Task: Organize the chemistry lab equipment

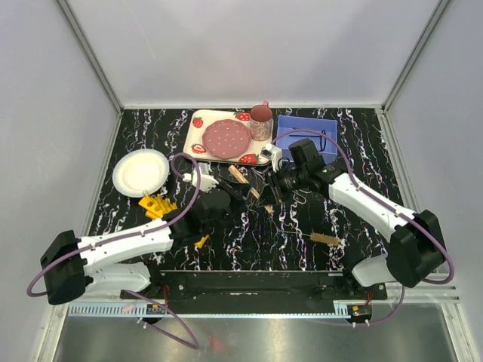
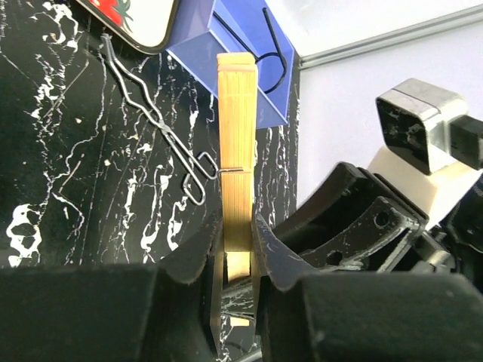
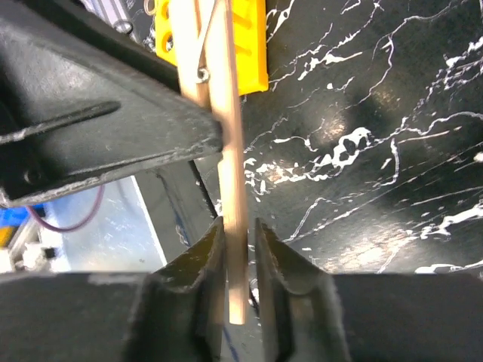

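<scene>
My left gripper [image 2: 238,226] is shut on a slim wooden stick with a wire spring [image 2: 236,128], held off the table. It shows in the top view [image 1: 238,175] at centre, beside the left gripper [image 1: 230,188]. My right gripper [image 1: 278,185] faces it. In the right wrist view its jaws [image 3: 240,226] straddle the stick's free end [image 3: 232,188] with a narrow gap on one side. Thin wire tongs [image 2: 151,113] lie on the table. The yellow rack [image 1: 157,204] lies at left, also in the right wrist view [image 3: 245,45]. The tube brush [image 1: 326,239] lies at right front.
A blue box [image 1: 306,132] with a black wire item stands at the back right, also in the left wrist view [image 2: 249,83]. The strawberry tray [image 1: 198,139] with pink plate and cup is at the back centre. A white plate [image 1: 141,172] is at left. A yellow bit [image 1: 201,241] lies near the front.
</scene>
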